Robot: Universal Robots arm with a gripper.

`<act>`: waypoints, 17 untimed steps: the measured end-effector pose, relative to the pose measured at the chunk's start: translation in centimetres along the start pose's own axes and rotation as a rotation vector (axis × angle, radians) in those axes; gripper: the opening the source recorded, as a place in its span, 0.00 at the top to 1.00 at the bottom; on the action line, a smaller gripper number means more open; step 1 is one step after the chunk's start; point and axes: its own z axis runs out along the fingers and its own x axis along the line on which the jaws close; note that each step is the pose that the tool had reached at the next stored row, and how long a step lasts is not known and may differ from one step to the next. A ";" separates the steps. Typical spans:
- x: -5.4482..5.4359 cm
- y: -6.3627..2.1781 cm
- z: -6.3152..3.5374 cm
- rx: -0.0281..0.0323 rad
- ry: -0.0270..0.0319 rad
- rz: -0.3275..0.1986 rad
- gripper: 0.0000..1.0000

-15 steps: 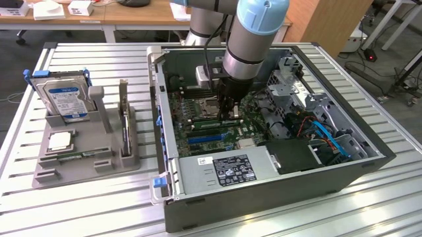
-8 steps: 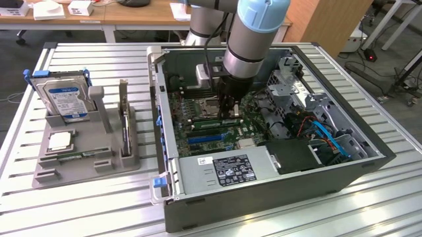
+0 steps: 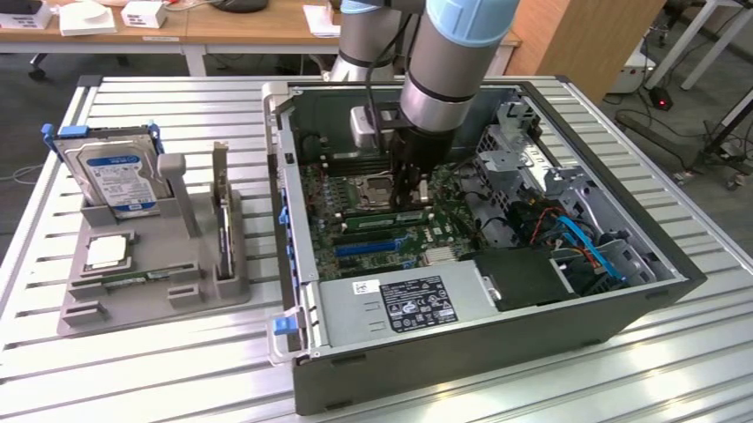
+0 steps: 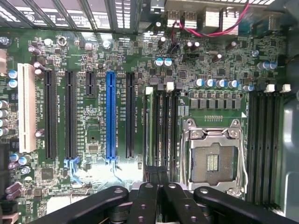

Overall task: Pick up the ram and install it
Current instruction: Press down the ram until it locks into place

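The ram (image 4: 150, 126) is a thin green stick that stands edge-on in a memory slot (image 4: 162, 126) beside the empty CPU socket (image 4: 212, 161). In the exterior view the ram (image 3: 379, 218) lies as a green strip between the socket and the blue card slot (image 3: 362, 248). My gripper (image 4: 156, 176) is shut, its black fingertips pressed together directly over one end of that stick. I cannot tell whether they touch it. Seen from outside, the gripper (image 3: 413, 204) reaches straight down into the open computer case (image 3: 471, 344).
Left of the case, a grey holder (image 3: 153, 295) carries a blue-labelled hard drive (image 3: 115, 176), a dark card (image 3: 221, 207) and a chip (image 3: 106, 251). Case walls, a drive cage (image 3: 518, 159) and cables (image 3: 583, 242) close in around the arm. Further memory slots (image 4: 264, 144) flank the socket.
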 end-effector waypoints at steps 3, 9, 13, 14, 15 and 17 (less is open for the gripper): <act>0.0 0.01 -0.42 0.0000 0.0000 0.000 0.91; -0.1 0.02 -1.01 0.0000 -0.0001 0.000 0.91; -0.2 0.02 -1.41 0.0000 0.0000 0.000 0.91; -0.3 0.05 -3.11 0.0000 -0.0001 0.000 0.91; -0.3 0.05 -3.11 0.0000 -0.0002 0.000 0.91; -0.3 0.05 -3.11 0.0000 0.0000 0.000 0.91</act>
